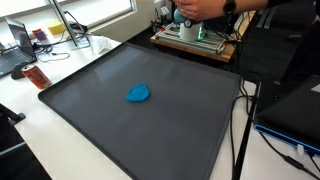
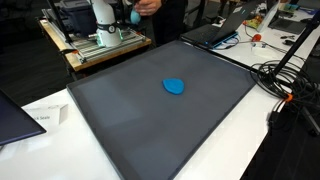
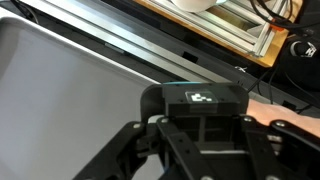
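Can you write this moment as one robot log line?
gripper: half open, at edge of gray mat | blue object: middle of gray mat, apart from gripper | person's hand: beside gripper

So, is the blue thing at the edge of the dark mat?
No, the blue thing lies near the middle of the mat, with bare mat on every side.

A: Room over the mat [image 1: 150, 130]?
B: Plenty, flat all over. Only the blue lump [image 1: 139, 94] mid-mat in the way.
A: Edges?
B: Cables [image 2: 285, 75] along one side, alu frame [image 2: 100, 45] at far edge, laptop [image 2: 215, 30] nr far corner.
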Robot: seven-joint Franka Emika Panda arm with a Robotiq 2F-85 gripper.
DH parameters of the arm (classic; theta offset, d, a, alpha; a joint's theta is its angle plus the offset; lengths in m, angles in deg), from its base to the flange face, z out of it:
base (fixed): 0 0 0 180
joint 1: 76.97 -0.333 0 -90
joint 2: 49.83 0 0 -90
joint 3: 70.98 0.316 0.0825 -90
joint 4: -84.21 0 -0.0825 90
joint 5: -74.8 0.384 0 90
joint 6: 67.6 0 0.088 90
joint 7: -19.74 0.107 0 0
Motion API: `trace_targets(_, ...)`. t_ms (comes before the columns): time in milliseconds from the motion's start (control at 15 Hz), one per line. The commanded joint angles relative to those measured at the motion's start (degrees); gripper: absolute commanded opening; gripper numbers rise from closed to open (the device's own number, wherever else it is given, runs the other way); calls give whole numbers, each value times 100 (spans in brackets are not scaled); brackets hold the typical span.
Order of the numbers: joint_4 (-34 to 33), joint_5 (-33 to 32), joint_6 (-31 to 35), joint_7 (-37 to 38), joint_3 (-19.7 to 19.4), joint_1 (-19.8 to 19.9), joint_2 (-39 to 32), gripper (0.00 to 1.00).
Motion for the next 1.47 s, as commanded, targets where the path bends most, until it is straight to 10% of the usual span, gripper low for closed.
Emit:
trace_targets(0,-10,183,-143,-50,-96,-47,99,22)
trace_targets(600,-1129,1297,401,1160,4,149,-776,22)
trace_targets(867,-1491,818,1068,1702,192,297,-1103,22)
trace_targets(933,-1220,1029,966,1508,94,226,-895,47)
trace_targets(1400,-1425,916,1046,1595,157,269,-1094,47)
